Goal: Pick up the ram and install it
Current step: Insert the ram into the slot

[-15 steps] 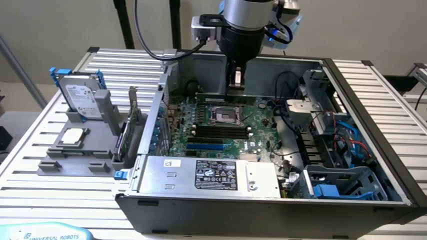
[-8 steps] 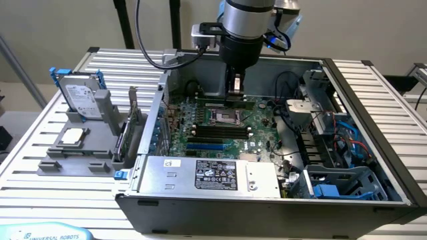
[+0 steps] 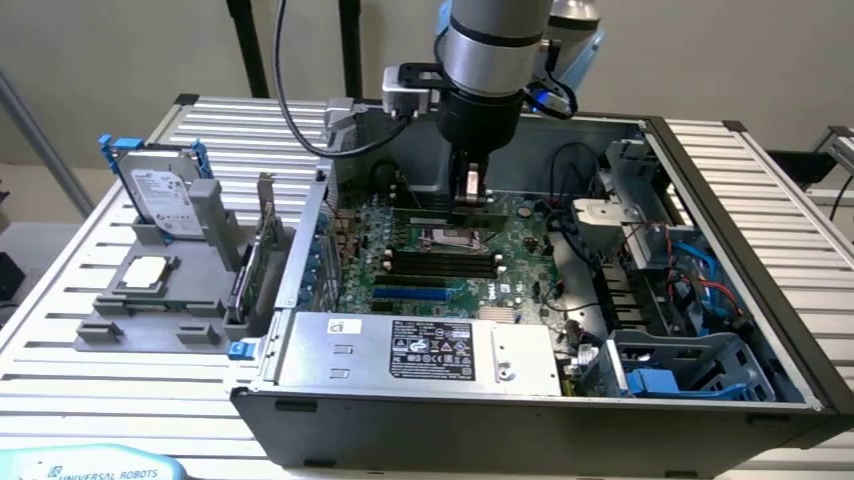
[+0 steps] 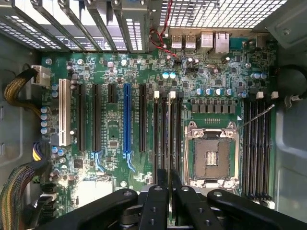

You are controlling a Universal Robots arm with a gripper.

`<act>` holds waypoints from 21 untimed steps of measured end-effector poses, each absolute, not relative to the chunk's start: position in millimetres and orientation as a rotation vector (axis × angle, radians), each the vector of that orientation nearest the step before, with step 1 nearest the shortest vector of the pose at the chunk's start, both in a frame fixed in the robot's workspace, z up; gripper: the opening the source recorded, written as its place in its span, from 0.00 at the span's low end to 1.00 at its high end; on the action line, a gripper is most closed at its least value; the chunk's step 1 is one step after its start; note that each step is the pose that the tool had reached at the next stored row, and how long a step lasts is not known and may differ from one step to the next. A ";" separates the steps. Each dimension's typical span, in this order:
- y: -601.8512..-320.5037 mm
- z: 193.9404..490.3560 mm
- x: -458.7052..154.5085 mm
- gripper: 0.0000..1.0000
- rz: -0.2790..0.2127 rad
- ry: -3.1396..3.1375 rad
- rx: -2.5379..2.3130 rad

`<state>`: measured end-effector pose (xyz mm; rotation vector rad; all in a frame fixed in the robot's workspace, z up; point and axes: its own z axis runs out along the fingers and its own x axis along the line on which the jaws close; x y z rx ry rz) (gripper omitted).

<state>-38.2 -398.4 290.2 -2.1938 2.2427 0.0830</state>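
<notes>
1. While the arm is hung over the open PC case (image 3: 534, 420), the gripper (image 3: 470, 203) is kept pointing straight down at the motherboard (image 3: 527, 250).
2. The ram (image 3: 461, 214) is pinched between the narrowly set fingers (image 4: 156, 201), so the tool is closed on the stick, long edge level.
3. On the exterior view's clock face, the ram is seen at 12 o'clock of the CPU socket (image 3: 447, 238), just beside it. Whether the board is touched can't be told, tbh.
4. A bank of black memory slots (image 3: 434, 265) is found at 6 o'clock of the socket, and a blue slot (image 3: 414, 293) is set just past those, also at 6 o'clock.
5. From the wrist camera, the stick is seen edge-on as a thin strip between the two black fingers, lined up along the long black slots beside the socket.
6. The power supply (image 3: 420, 350) is mounted at 6 o'clock of the board, against the case's near wall.
7. Outside the case, at 9 o'clock, a grey holder (image 3: 147, 320) is parked on the slatted table (image 3: 787, 170). A hard drive (image 3: 167, 195) with blue rails is stood upright in it, and an expansion card (image 3: 260, 250) is held on edge between the drive and the case.
</notes>
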 end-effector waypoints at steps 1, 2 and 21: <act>-398.6 288.5 -38.2 0.13 0.083 2.243 -2.194; -398.7 286.7 -38.2 0.13 0.083 2.243 -2.194; -402.6 252.1 -38.1 0.13 0.083 2.243 -2.194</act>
